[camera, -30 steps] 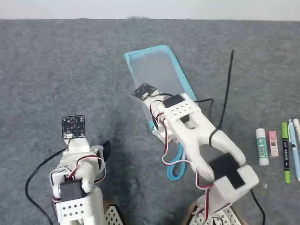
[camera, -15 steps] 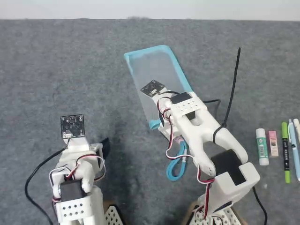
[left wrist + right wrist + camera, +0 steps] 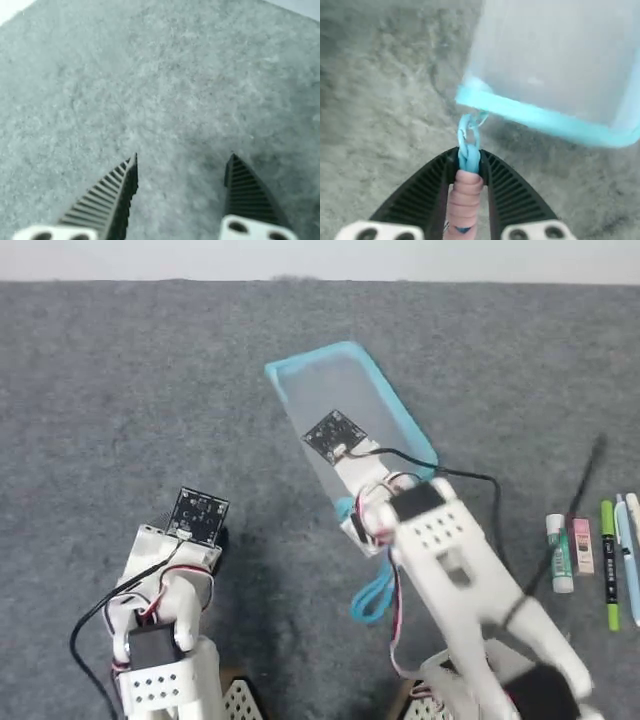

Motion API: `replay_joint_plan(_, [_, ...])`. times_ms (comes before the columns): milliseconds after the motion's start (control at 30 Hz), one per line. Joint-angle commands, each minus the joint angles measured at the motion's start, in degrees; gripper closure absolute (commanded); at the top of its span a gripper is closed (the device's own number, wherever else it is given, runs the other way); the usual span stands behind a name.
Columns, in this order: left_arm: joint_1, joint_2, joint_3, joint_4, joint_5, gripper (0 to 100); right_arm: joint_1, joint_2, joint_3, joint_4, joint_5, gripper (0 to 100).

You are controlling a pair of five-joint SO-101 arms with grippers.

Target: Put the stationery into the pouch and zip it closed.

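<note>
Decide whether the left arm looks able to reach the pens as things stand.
Probably not. The pens lie far to the right, and the right arm, holding the pouch's cord strap, stands between them and the left gripper.

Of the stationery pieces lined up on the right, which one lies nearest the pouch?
The white glue stick with a green cap, at the row's end nearest the pouch. The pink eraser and green pen lie beyond it.

1. Broad grey felt counter (image 3: 120, 370) left of the translucent blue-edged pouch (image 3: 345, 400) gives passage.
2. White right arm (image 3: 450, 550), its tool (image 3: 469, 156) clamped on the blue cord strap (image 3: 468, 137), covers the pouch's near end.
3. Green and blue pens (image 3: 609, 570) and a white glue stick (image 3: 559, 555) line the right edge.
</note>
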Motion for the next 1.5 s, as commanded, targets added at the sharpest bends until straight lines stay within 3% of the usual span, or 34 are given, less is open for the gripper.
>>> replay_joint_plan(0, [0.00,-0.53,-7.52,-1.41,-0.35,73,-0.66,-11.03,-1.32,0.48,-0.70,99.2])
replay_joint_plan(200, [1.23,15.03,-24.57,0.97,1.58,66,-1.71,-14.90,-9.32,5.85,-0.18,99.2])
replay_joint_plan(433, [17.05,40.70,-40.84,0.09,15.82,64,-6.99,-15.78,-13.10,4.26,-4.40,99.2])
replay_joint_plan(633, [21.80,40.79,-42.42,-3.52,18.29,64,-3.91,-29.76,1.67,-5.05,-8.18,99.2])
replay_joint_plan(767, [22.15,40.44,-42.33,-3.78,21.19,64,-5.85,-36.26,5.10,-4.09,-6.68,99.2])
replay_joint_plan(1000, [28.04,40.44,-39.87,-2.99,19.16,64,-8.57,-31.52,5.01,-4.18,-6.42,99.2])
replay_joint_plan(1333, [28.22,40.35,-40.04,0.70,18.29,66,-8.13,-24.75,1.67,-4.09,-6.42,99.2])
replay_joint_plan(1467, [28.13,40.79,-36.44,-3.08,18.02,67,-8.13,-24.92,0.09,-3.47,-6.42,99.2])
